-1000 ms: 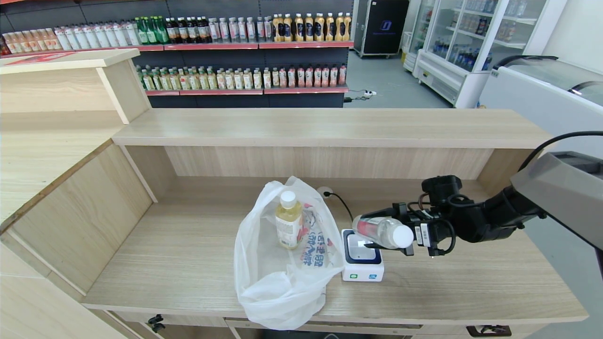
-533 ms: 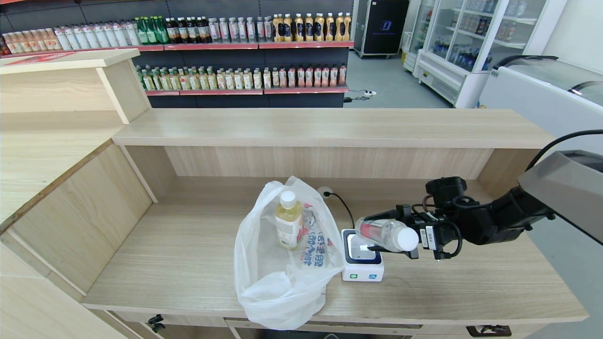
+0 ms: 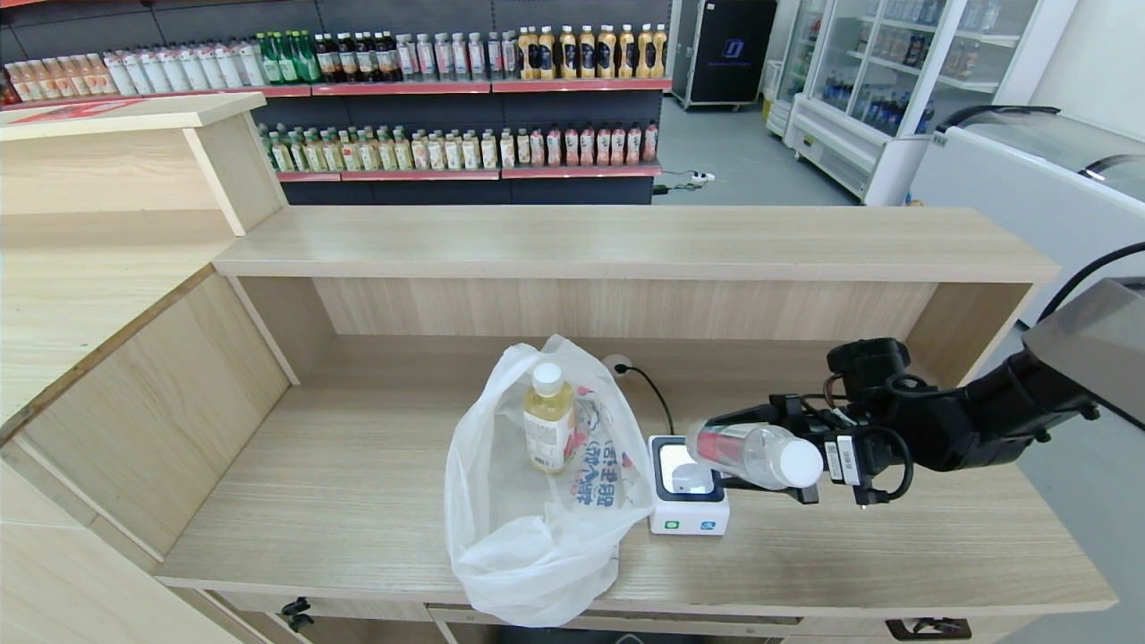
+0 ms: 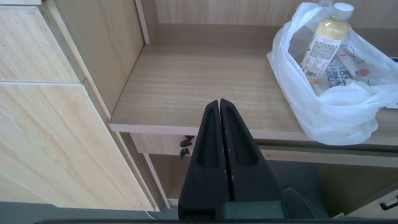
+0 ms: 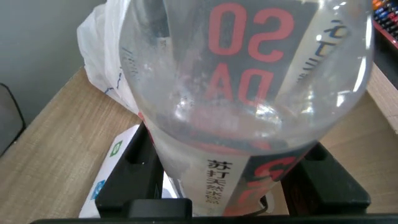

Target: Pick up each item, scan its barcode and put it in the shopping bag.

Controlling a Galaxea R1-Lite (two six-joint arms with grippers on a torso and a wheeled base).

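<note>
A: Shop interior. Drink shelves (image 3: 447,54) at the back, light wood counter (image 3: 358,483) in front. The landmark is the white scanner (image 3: 687,501) on the counter.

B: Main item?

A: A clear bottle (image 3: 751,452) with a red label and white cap, lying sideways in the air. It sits just above the scanner's right edge, cap pointing away from the scanner. The right gripper (image 3: 729,444) is clamped around its middle.

B: Bag?

A: The white shopping bag (image 3: 528,537) is touching the scanner's left side, mouth open. A yellow drink bottle (image 3: 547,429) stands upright inside it.

B: Left gripper?

A: The left gripper (image 4: 219,124) has its fingers pressed together and holds nothing. It is well apart from the scanner, beyond the bag and off the counter's front edge.

B: Anything hidden?

A: The clear bottle covers most of the right gripper's fingers and a corner of the scanner's top. I can't make out a barcode. The yellow bottle's base is lost in the bag's folds. A black cable (image 3: 653,389) runs behind the scanner, its lower end hidden.
</note>
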